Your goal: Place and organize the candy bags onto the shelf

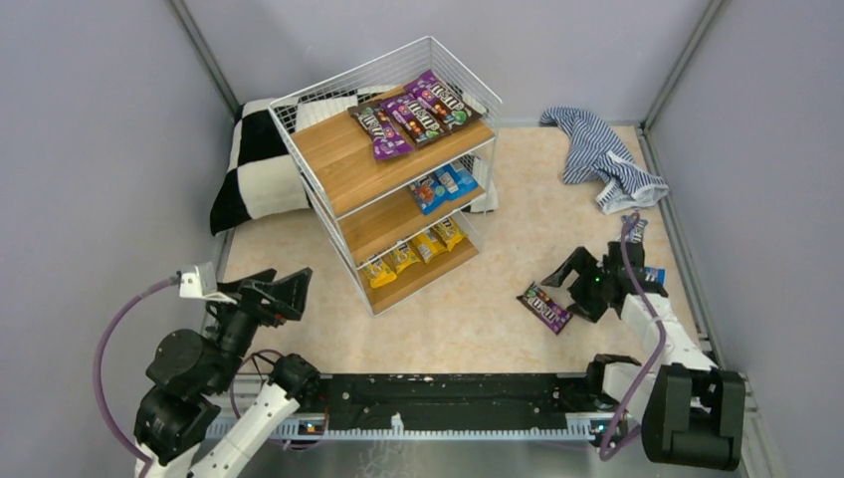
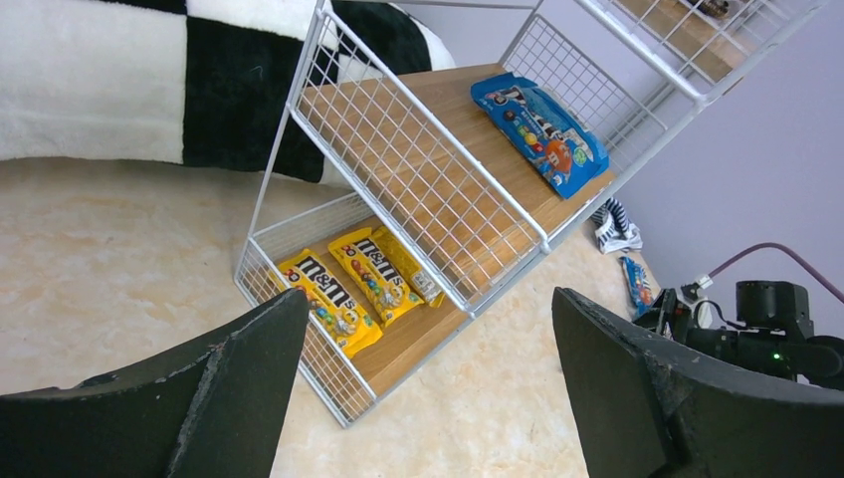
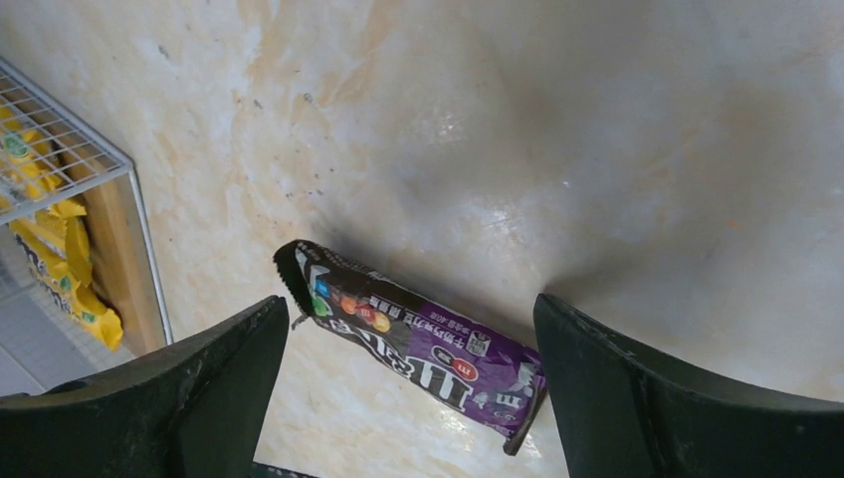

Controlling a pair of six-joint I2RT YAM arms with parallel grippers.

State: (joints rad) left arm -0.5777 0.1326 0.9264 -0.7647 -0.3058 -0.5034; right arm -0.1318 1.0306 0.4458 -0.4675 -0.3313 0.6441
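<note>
The shelf [image 1: 328, 209] stands at the back centre. Three purple candy bags [image 1: 413, 115] lie on its top board, blue ones [image 1: 443, 184] on the middle board and yellow ones [image 1: 413, 251] on the bottom. A loose purple bag [image 1: 544, 306] lies flat on the table. My right gripper [image 1: 572, 289] is open just beside it, and in the right wrist view the bag [image 3: 418, 351] lies between the spread fingers [image 3: 637, 398]. A blue bag [image 1: 653, 275] lies behind the right wrist. My left gripper [image 1: 289, 289] is open and empty, left of the shelf's lower tiers [image 2: 468, 304].
A black-and-white checkered cushion [image 1: 254, 169] lies behind the shelf at left. A blue-white striped cloth [image 1: 602, 159] lies at back right, with another packet [image 1: 633, 229] near it. Grey walls enclose the table. The black rail [image 1: 448, 398] runs along the near edge.
</note>
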